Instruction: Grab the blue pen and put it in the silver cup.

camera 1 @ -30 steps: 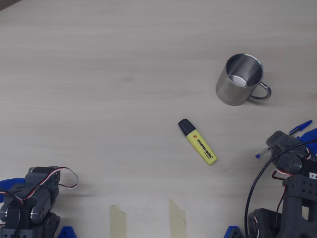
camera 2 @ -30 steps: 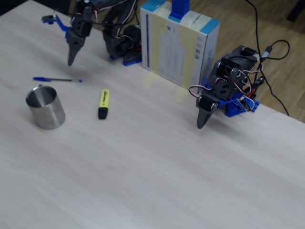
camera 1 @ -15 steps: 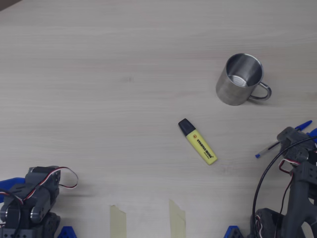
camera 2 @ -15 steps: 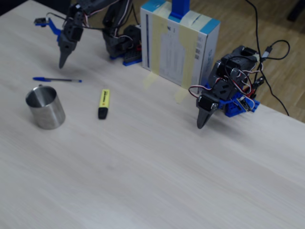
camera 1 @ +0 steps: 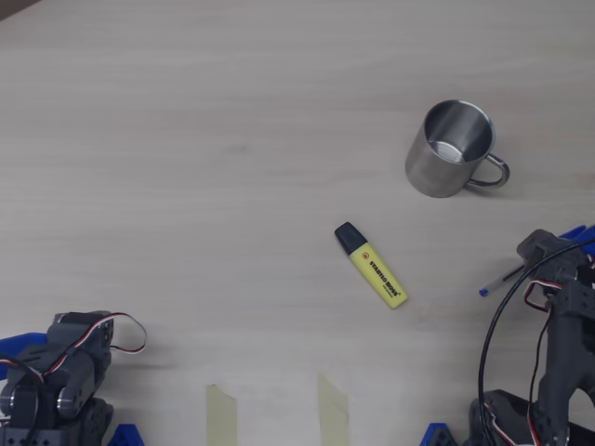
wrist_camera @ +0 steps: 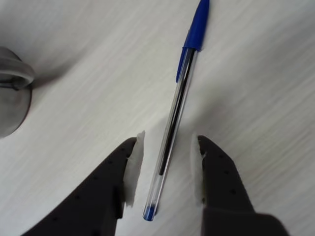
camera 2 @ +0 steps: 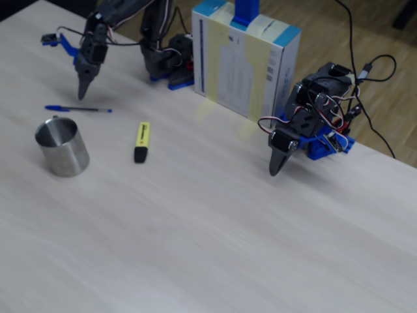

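The blue pen [wrist_camera: 174,118] is seen lying flat on the pale wooden surface [camera 1: 232,139], close to the right edge in the overhead view, where only its blue end and part of the barrel [camera 1: 497,282] show beside the arm. In the wrist view, the jaws are spread, with the gripper [wrist_camera: 165,169] placed so that the pen's lower barrel lies between the two white fingertips [wrist_camera: 134,162] without being touched. The silver cup [camera 1: 449,149] stands upright, further from the arm's edge than the pen, handle toward the right edge. A yellow highlighter [camera 1: 372,266] lies near the middle, apart from both. In the fixed view, the gripper [camera 2: 82,88] points down just over the pen [camera 2: 78,109].
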